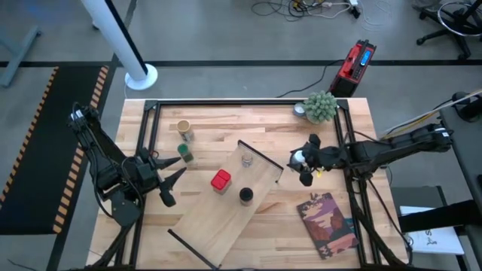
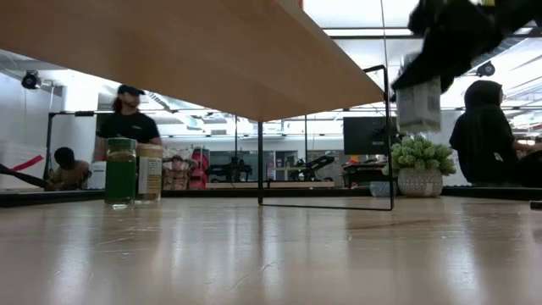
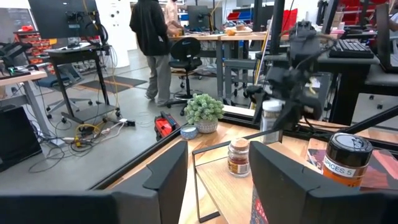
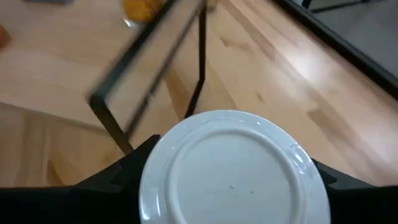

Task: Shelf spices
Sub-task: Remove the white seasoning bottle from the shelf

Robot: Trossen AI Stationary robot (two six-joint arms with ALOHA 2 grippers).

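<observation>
The right gripper (image 1: 304, 160) hangs above the surface (image 1: 248, 226) just off the shelf (image 1: 230, 197)'s far short end, its fingers (image 4: 118, 177) clenched on the white-topped jar (image 1: 299, 157). In the right wrist view the jar's round white lid (image 4: 233, 168) fills the space between the two dark fingers, and one of the shelf's thin black rails (image 4: 149, 81) lies beyond them (blurred, but clearly the bent end rail). In the low view this jar (image 2: 419, 103) is held clear of the surface, above the potted plant (image 2: 421, 166) that stands farther back.

The left gripper (image 1: 172, 175) is held high near the shelf's other long side, its fingers (image 3: 158, 177) spread apart and grasping nothing. Ahead of those fingers, in the left wrist view, stand the clear glass jar (image 3: 239, 157) and the black-topped jar (image 3: 348, 158), both on the shelf board, with the right arm's held jar beyond them.

On the shelf, the red squarish jar (image 1: 220, 180) sits nearest the left fingers, the black-topped one just past it, and the glass one toward the right fingers. The green-topped jar (image 1: 185, 155) and the tan-topped jar (image 1: 184, 130) stand on the surface beside the left fingers, off the shelf. A reddish-brown book (image 1: 329, 223) lies on the surface near the right arm. People show in the room behind.
</observation>
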